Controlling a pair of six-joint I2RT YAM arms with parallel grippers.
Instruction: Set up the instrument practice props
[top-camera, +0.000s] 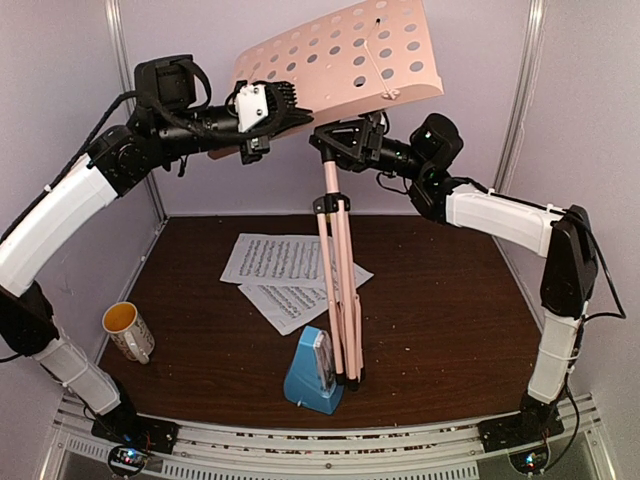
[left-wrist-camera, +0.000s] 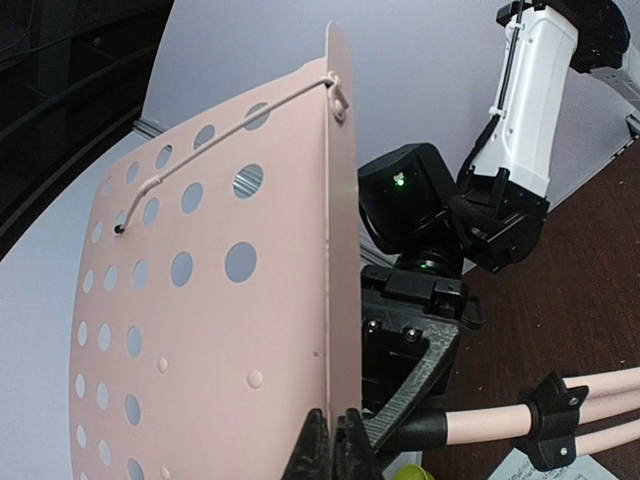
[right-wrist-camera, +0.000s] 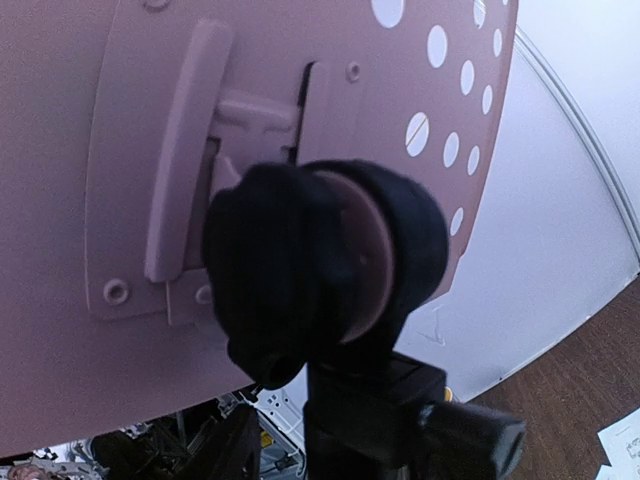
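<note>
The pink music stand (top-camera: 345, 50) stands mid-table on its folded tripod legs (top-camera: 340, 290), with the perforated desk (left-wrist-camera: 200, 300) tilted high. My left gripper (top-camera: 300, 112) (left-wrist-camera: 341, 440) is shut on the desk's edge. My right gripper (top-camera: 345, 142) (right-wrist-camera: 350, 430) straddles the black neck (right-wrist-camera: 370, 400) just under the tilt knob. Its fingertips blend into that dark hardware, so contact is unclear. Two sheet-music pages (top-camera: 280, 262) lie flat behind the legs. The blue metronome (top-camera: 315, 375) stands near the front edge.
A white mug with an orange inside (top-camera: 128, 330) sits at the front left. A lime-green bowl's rim (left-wrist-camera: 415, 470) shows at the bottom of the left wrist view. Grey walls close in the back and both sides.
</note>
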